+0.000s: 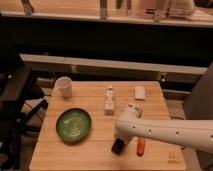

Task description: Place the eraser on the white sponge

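Observation:
My gripper [118, 146] hangs from the white arm and reaches down to the wooden table [100, 157], near its front edge. It sits just left of an orange carrot-shaped object [141, 146]. A small black shape shows at the gripper's tip. I cannot tell whether that is the eraser or part of the gripper. The white sponge [139, 92] lies at the table's back right, well away from the gripper.
A green plate [73, 124] lies at the left middle. A white cup [63, 86] stands at the back left and a white bottle-like figure [109, 100] at the centre back. Dark equipment stands left of the table, and a counter runs behind it.

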You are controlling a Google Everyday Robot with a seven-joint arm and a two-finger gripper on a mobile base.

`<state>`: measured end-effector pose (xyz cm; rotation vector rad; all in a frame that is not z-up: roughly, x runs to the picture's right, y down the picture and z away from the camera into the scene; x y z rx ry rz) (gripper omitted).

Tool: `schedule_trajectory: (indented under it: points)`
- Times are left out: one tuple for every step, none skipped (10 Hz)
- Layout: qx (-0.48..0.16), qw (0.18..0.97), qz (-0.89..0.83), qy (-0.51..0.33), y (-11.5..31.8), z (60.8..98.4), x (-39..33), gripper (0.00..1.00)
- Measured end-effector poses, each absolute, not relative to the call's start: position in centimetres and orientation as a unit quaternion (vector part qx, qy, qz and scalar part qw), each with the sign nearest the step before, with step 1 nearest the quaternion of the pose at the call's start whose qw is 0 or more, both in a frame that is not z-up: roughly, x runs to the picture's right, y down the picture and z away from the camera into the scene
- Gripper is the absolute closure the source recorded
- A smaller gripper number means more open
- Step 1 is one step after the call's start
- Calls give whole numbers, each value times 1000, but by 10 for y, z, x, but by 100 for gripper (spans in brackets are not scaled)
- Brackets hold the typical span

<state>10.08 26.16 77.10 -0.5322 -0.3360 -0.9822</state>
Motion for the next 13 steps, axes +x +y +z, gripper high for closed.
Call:
schedule_trajectory:
  points:
    - [-251, 836, -461, -158, 259, 772, 104, 64]
    - [-249, 838, -459, -159, 255, 770, 108, 64]
    - [-248, 840, -456, -157, 252, 769, 119, 64]
    - [-247, 843, -451, -157, 251, 768, 127, 65]
    - [-246, 844, -449, -157, 249, 768, 129, 70]
    - [-243, 846, -447, -159, 242, 767, 130, 76]
    - [-242, 848, -445, -159, 239, 766, 132, 74]
    - [-243, 847, -444, -160, 240, 767, 132, 74]
    - [-243, 846, -446, -164, 240, 769, 132, 75]
    - [-244, 846, -444, -166, 240, 770, 140, 71]
    - [-244, 847, -440, -168, 241, 771, 150, 70]
    - [-243, 848, -439, -170, 238, 773, 151, 74]
    - [-241, 848, -439, -172, 235, 776, 149, 82]
